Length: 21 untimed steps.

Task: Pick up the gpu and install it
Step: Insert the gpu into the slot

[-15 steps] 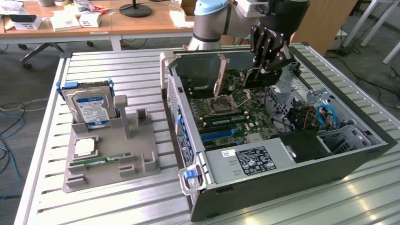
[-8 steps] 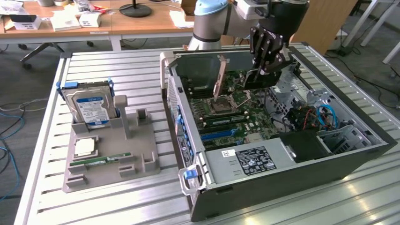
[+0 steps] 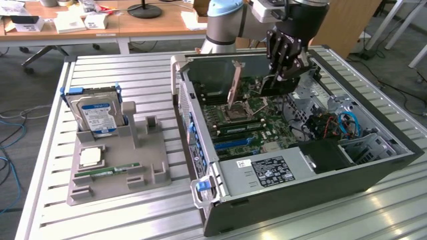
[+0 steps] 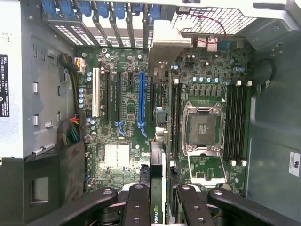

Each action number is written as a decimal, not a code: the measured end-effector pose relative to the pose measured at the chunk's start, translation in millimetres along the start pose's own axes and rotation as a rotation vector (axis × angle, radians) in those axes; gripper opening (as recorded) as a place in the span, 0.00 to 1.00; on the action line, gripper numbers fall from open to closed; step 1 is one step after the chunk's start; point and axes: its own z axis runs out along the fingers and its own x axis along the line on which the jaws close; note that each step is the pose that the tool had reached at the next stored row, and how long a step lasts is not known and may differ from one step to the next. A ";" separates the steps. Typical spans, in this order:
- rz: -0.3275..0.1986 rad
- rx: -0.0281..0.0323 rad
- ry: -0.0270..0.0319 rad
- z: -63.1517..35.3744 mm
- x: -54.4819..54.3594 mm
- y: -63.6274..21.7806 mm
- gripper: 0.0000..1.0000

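Note:
My gripper [image 3: 283, 75] hangs inside the open computer case [image 3: 373, 165], shut on the gpu [image 3: 270, 86]. The card is held upright above the motherboard [image 3: 257, 127]. In the wrist view the gpu [image 4: 158, 188] runs edge-on from between my fingers [image 4: 137, 202] to its silver end bracket [image 4: 167, 42] near the case's rear slot covers. It hovers just beside the long blue expansion slot [image 4: 141, 101], between that slot and the empty CPU socket [image 4: 202, 129]. I cannot tell whether its lower edge touches the board.
A grey holder tray [image 3: 150, 150] at the exterior view's left carries a hard drive [image 3: 97, 115], a CPU [image 3: 91, 156] and a RAM stick [image 3: 107, 171]. Inside the case are the power supply [image 3: 263, 170], black drive bay [image 3: 327, 155] and blue cables [image 3: 348, 122]. The case walls stand close around my arm.

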 end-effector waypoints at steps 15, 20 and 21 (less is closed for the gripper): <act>0.000 0.0000 0.0002 13.7 0.5 0.0 0.26; 0.000 0.0000 0.0002 14.1 0.5 0.0 0.26; 0.000 0.0000 0.0001 14.2 0.5 0.1 0.26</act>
